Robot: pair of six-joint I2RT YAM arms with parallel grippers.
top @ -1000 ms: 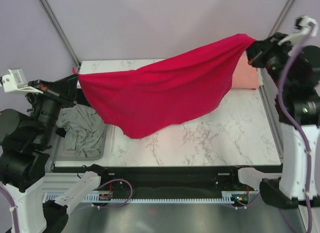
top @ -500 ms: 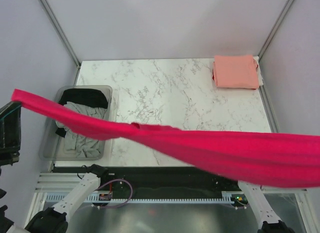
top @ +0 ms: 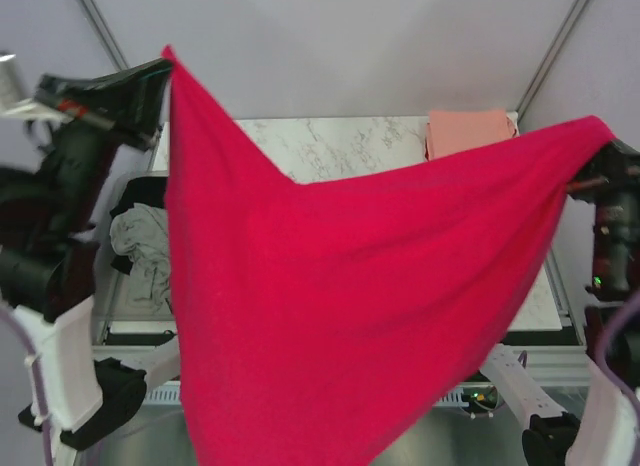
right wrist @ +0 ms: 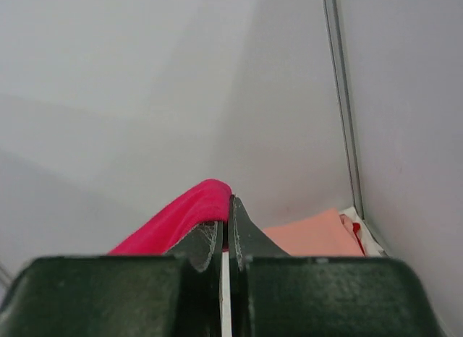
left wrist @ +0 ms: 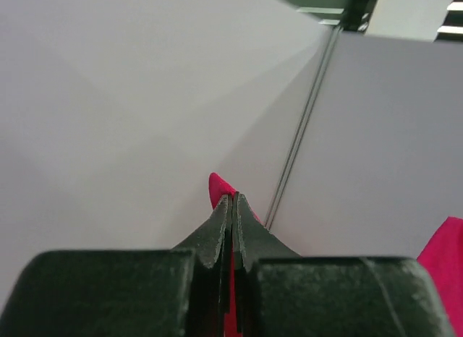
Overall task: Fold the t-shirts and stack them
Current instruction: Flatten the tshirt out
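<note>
The crimson red t-shirt point(top: 340, 306) hangs spread wide in the air close to the top camera and hides most of the table. My left gripper point(top: 165, 61) is shut on its upper left corner, and red cloth point(left wrist: 217, 186) pokes out past the closed tips point(left wrist: 231, 203). My right gripper point(top: 590, 151) is shut on the right corner, with red cloth point(right wrist: 192, 207) over the left finger at the tips point(right wrist: 228, 210). The folded salmon pink t-shirt point(top: 468, 132) lies at the table's far right corner and shows in the right wrist view point(right wrist: 311, 236). The grey t-shirt point(top: 140, 248) and black t-shirt point(top: 145, 191) lie in the bin.
A clear plastic bin point(top: 115, 316) stands at the table's left edge. The marble table point(top: 340, 146) shows at the back and right. Frame posts point(top: 555, 46) rise at the rear corners. Purple walls enclose the cell.
Both arms have swung the red shirt from a low stretched band near the front up to a raised, wide spread. The left arm has come back into view high at the left.
</note>
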